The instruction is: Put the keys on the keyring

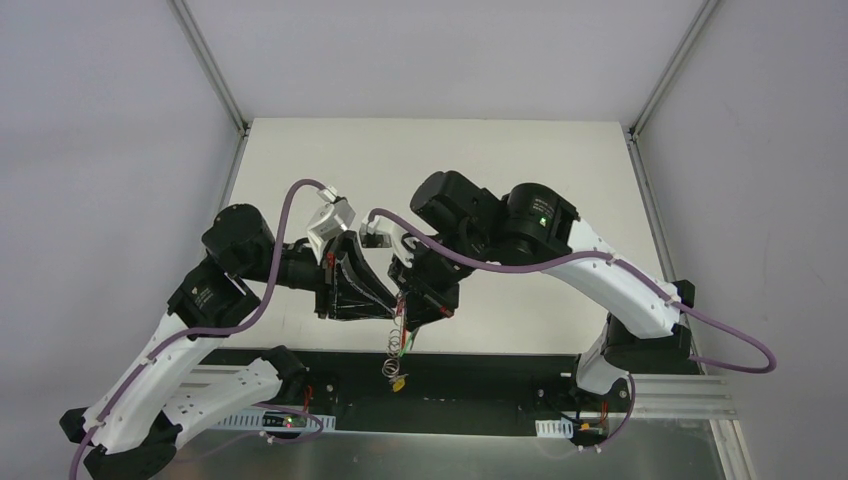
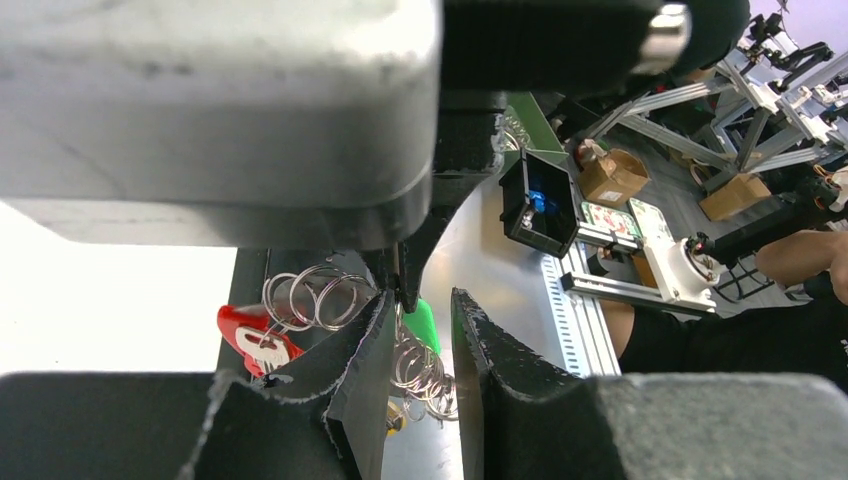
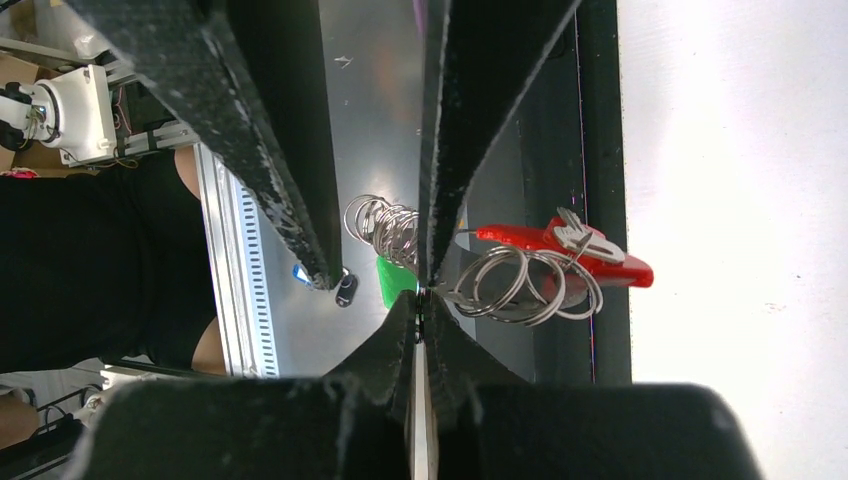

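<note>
We see both arms meeting high over the near edge of the white table (image 1: pixel 440 170), where it gives way to a black strip (image 1: pixel 480 375). Behind them the tabletop runs bare to the grey walls (image 1: pixel 100 120), which close in on both sides. Past the strip, a perforated metal rail (image 3: pixel 235 260) runs along the front.

In the left wrist view there is a printed card (image 2: pixel 600 215), but we cannot read its print at this size.

The keyring (image 3: pixel 515 285) hangs off the table in the air between the two claws. It shows as a bunch of thin silver wire rings, looped and overlapping. A flat red tag (image 3: pixel 600 262) carries one of the keys (image 3: pixel 575 235), small and silver. A green tag (image 3: pixel 395 280) sits among the rings, and a yellow tag (image 1: pixel 399 381) dangles lowest, over the black strip.

The right gripper (image 3: pixel 420 300) has its fingertips pressed together on the ring wire. The left gripper (image 2: pixel 422 300) stands narrowly apart, with more rings and the green tag beyond its fingertips, and we see no pinch on them.
</note>
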Controlling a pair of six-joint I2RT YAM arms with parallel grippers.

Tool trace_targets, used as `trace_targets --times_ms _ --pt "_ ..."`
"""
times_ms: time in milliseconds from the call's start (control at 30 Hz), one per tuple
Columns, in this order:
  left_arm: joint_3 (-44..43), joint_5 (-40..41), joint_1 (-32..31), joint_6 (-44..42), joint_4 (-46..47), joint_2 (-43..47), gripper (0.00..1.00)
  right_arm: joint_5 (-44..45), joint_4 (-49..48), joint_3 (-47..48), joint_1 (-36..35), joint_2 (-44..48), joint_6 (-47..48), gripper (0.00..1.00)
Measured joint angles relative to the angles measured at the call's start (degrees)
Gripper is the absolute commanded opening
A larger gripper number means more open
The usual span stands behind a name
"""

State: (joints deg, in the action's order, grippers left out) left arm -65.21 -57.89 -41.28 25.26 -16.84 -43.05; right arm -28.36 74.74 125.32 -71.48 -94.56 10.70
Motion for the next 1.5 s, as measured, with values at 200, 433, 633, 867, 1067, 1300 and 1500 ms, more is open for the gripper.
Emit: trace_targets --times_ms 200,433,633,867,1067,1300,1500 --pt "0.0 0.04 0.0 -0.39 -0.2 -0.83 0.25 0.13 -0.79 -0.04 0.0 0.02 -0.02 0.0" --pt "0.0 0.0 0.0 -0.42 -0.37 -1.31 0.24 0.74 -1.4 0.04 0.02 0.02 -0.04 0.0" --pt "0.02 -0.24 0.0 -0.44 -0.7 -1.18 0.22 1.14 -1.68 0.15 0.33 0.02 -0.07 0.0" --pt "0.15 -0.85 0.0 -0.46 -1.07 -1.03 0.21 1.66 -2.1 0.81 1.01 0.07 -0.2 0.0" --pt "0.44 -1.09 0.0 -0.76 -1.31 -0.85 0.22 1.75 -2.12 1.01 1.18 0.22 -0.2 0.0" --pt "0.44 -0.96 -0.02 -1.16 -1.6 -0.68 0.27 1.7 -2.16 0.55 1.18 0.72 -0.2 0.0" --pt "0.09 1.7 -0.02 -2.12 -2.56 -0.28 0.3 1.25 -2.45 -1.81 1.29 1.95 -0.2 0.0"
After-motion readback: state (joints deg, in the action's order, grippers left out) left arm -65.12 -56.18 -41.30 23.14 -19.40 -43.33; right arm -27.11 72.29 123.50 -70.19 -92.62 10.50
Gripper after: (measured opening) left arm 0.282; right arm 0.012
